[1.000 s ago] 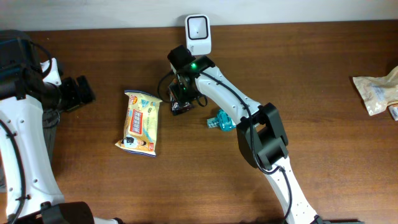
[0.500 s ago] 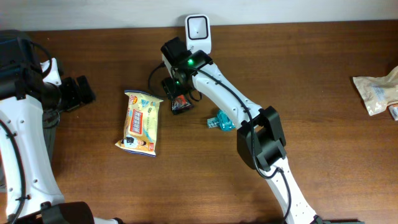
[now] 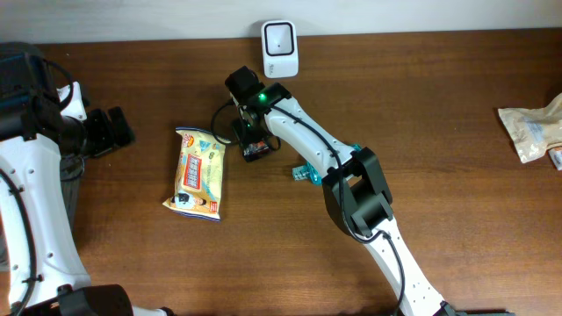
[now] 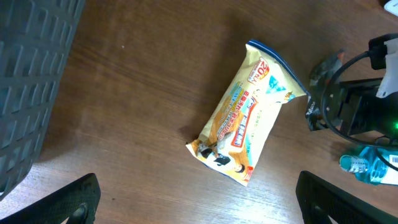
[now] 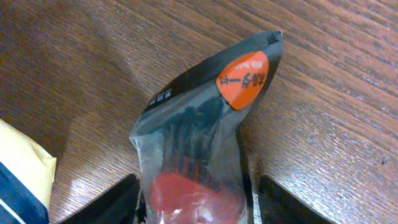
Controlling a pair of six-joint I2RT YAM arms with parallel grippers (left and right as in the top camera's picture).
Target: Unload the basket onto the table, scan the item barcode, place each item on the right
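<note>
A small black-and-red packet (image 5: pixel 199 124) with an orange round label lies on the wooden table (image 3: pixel 439 105), just in front of the white barcode scanner (image 3: pixel 279 48). My right gripper (image 5: pixel 198 205) reaches down over the packet (image 3: pixel 255 151) and is open. Its two dark fingers (image 5: pixel 118 199) straddle the packet's red end, the left one close against the wrapper and the right one a little apart from it. My left gripper (image 4: pixel 199 199) hangs wide open over bare wood at the far left (image 3: pixel 110 132), holding nothing.
A yellow snack bag (image 3: pixel 200 172) lies left of the packet. A teal bottle (image 3: pixel 307 173) lies on its side under the right arm. Pale bags (image 3: pixel 531 132) sit at the table's right edge. A dark grey basket (image 4: pixel 31 81) stands by the left arm.
The right wrist has swung slightly left and then back toward the packet. The packet stays on the table in the same spot. The left arm has not moved.
</note>
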